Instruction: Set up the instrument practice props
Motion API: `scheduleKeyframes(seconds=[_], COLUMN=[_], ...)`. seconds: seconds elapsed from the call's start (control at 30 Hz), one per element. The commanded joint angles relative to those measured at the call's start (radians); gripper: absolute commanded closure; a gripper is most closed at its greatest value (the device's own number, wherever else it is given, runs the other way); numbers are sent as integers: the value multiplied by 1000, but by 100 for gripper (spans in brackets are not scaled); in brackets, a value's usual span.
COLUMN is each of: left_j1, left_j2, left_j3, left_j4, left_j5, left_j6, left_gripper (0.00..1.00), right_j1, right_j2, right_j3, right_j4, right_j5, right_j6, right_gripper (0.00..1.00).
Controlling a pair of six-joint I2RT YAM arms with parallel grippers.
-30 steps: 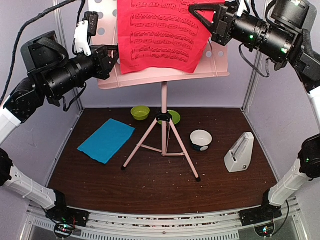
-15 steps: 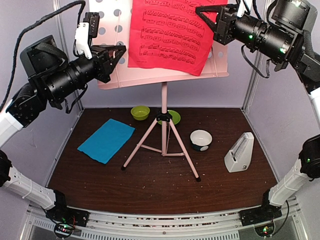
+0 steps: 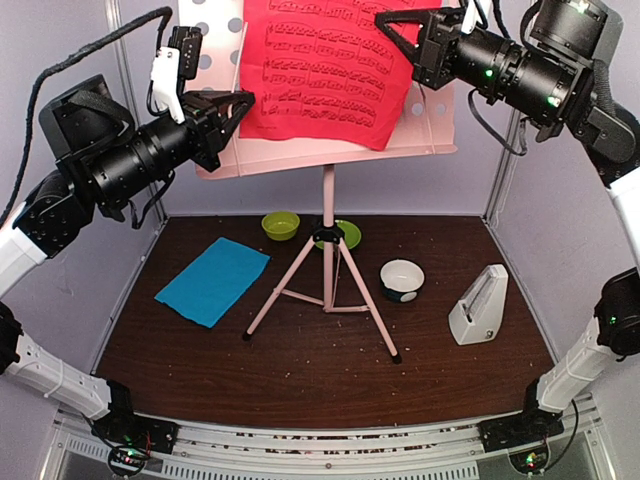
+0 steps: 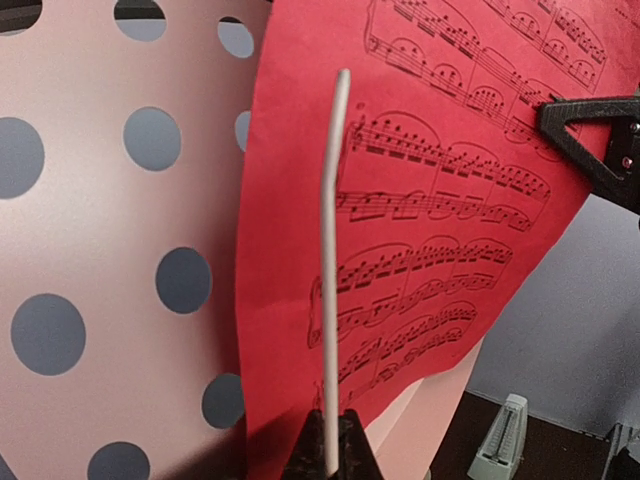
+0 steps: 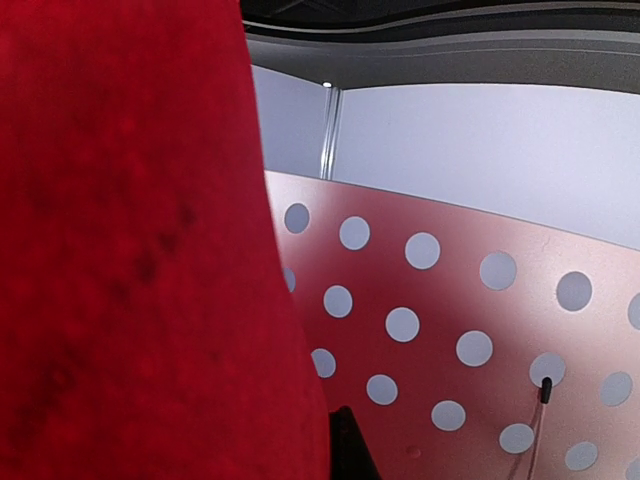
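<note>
The pale pink music stand [image 3: 328, 200] stands mid-table on tripod legs, its hole-dotted desk [image 4: 90, 200] up high. A red music sheet [image 3: 325, 70] hangs in front of the desk. My right gripper [image 3: 385, 22] is shut on the sheet's upper right corner; the red paper [image 5: 130, 250] fills the left of the right wrist view, with a dark fingertip [image 5: 348, 445] beside it. My left gripper [image 3: 240, 100] is shut on the stand's thin pale wire arm [image 4: 332, 250], held just off the sheet's left edge. A blue sheet [image 3: 212, 280] lies flat at the table's left. The metronome [image 3: 478, 306] stands at the right.
A green bowl [image 3: 280, 225] and a green plate [image 3: 345, 233] sit behind the stand's legs. A white bowl with a black base [image 3: 402, 279] stands right of the legs. Grey walls close the table on three sides.
My left gripper has stayed near the red sheet's left edge. My right gripper has shifted slightly, and the red sheet has swung with it in front of the desk.
</note>
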Motion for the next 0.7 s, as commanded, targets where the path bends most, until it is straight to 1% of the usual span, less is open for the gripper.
scheduleKeyframes(seconds=[0.0, 0.33, 0.47, 0.67], left_j1=[-3, -3, -3, -3], left_j2=[-2, 10, 15, 14], left_j3=[11, 27, 32, 33], left_j4=[33, -1, -1, -16], left_j5=[41, 46, 42, 40], left_j6=[43, 49, 55, 69], left_gripper=[100, 100, 100, 100], right_j1=[-1, 11, 18, 21], right_j2=[20, 54, 67, 68], right_j3=[-6, -8, -9, -37], right_j4=[62, 87, 76, 73], right_j5=[-56, -123, -125, -124], right_j6=[25, 14, -2, -16], right_gripper=[100, 99, 99, 96])
